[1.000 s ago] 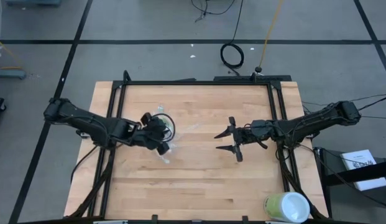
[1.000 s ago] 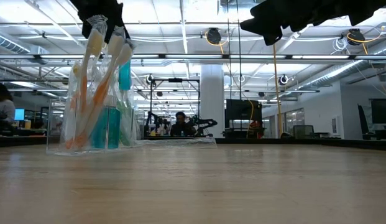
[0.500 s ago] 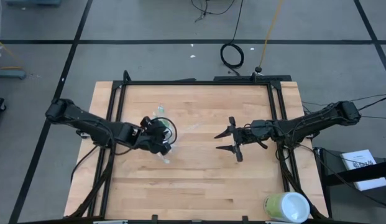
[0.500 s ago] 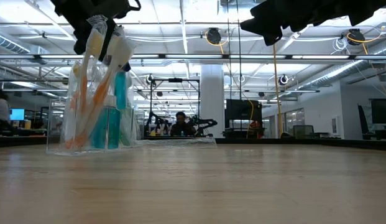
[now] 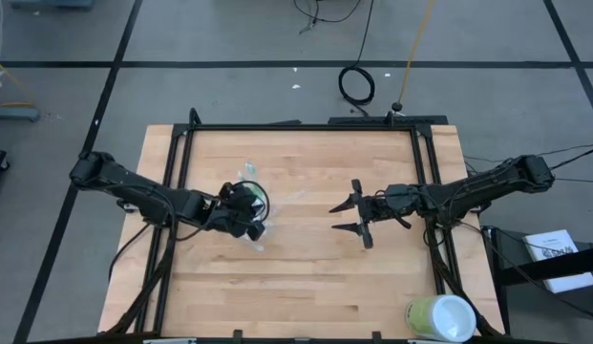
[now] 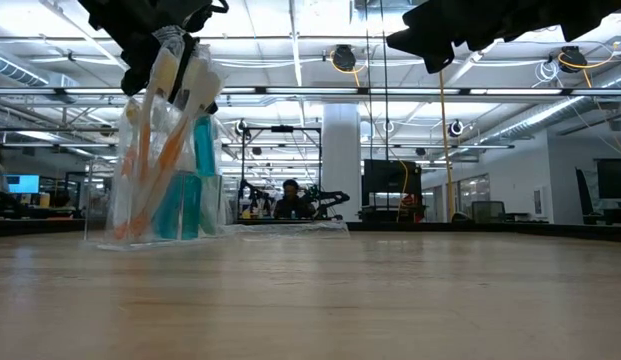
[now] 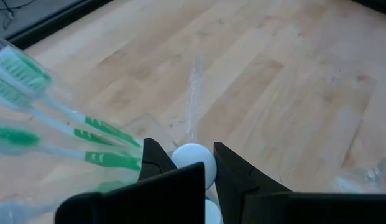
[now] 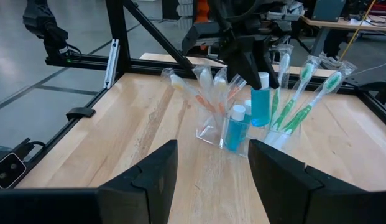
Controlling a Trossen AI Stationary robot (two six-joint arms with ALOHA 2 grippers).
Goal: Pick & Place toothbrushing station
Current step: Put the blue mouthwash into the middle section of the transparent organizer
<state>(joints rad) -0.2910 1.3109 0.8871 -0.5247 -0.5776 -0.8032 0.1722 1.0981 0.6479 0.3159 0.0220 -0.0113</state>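
1. High view: your left tool sits over the left-centre of the counter, right on top of the clear plastic cup.
2. Left wrist view shows its fingers pinched narrow on a white-capped tube, with the green-and-white toothbrushes fanning out beside it.
3. Compared with a second ago, that tool has come down a little, and in the low view the cup has slid a little to the right and now leans. You can read that as the tube being lowered into the cup.
4. Judge the task as well along: the cup rests on the counter with brushes and blue tubes inside it.
5. Your right tool hangs above counter centre, well apart from the cup, fingers part open and empty; it has not shifted.
6. The large pale green cup stands at the near right corner.
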